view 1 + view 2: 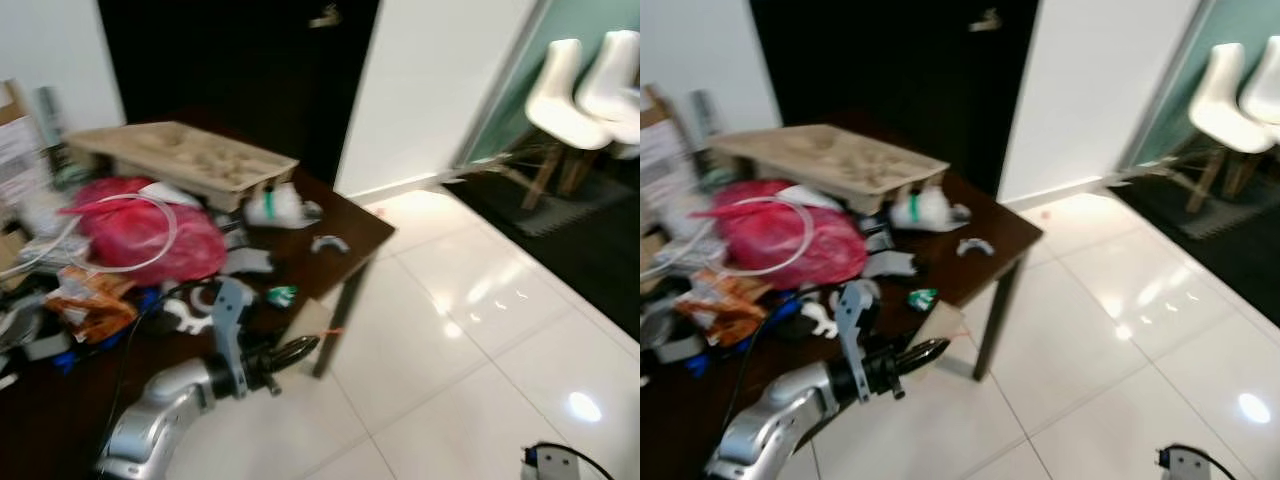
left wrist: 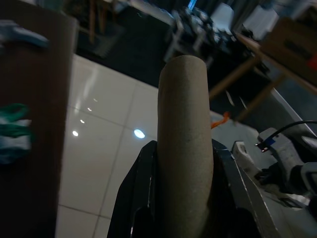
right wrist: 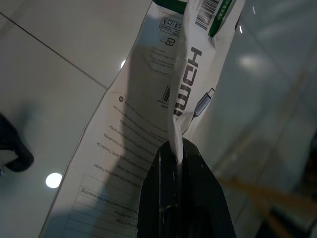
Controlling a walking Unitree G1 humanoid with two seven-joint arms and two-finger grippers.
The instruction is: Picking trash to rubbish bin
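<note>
The left hand (image 1: 296,352) reaches out just off the near right corner of the dark wooden surface (image 1: 352,232), its black fingers (image 2: 136,198) closed around a brown cardboard tube (image 2: 184,144) that stands up between them in the left wrist view; from the head views the tube itself is too blurred to make out, though a bit of pale cardboard (image 1: 312,318) shows at the surface's edge just beyond the fingers. The right hand (image 3: 174,193) hangs over the white tiled floor (image 1: 470,330), pinched tight on the crumpled edge of a white HDMI cable package (image 3: 148,124) with green trim and printed text, which fans out from the fingertips above the tiles. On the surface, things lie in a heap: a red plastic bag (image 1: 150,232) with a clear hose (image 1: 150,205) looped over it at the left, an orange snack wrapper (image 1: 92,302) nearer, a moulded pulp tray (image 1: 185,157) at the far side, a white and green crumpled wrapper (image 1: 280,208) beside the tray, a small pale object (image 1: 328,243) near the right edge and a green scrap (image 1: 281,295) close to the near edge. Two white chairs (image 1: 580,90) stand far right on a dark mat (image 1: 570,205), and a dark door (image 1: 240,70) rises behind the surface.
</note>
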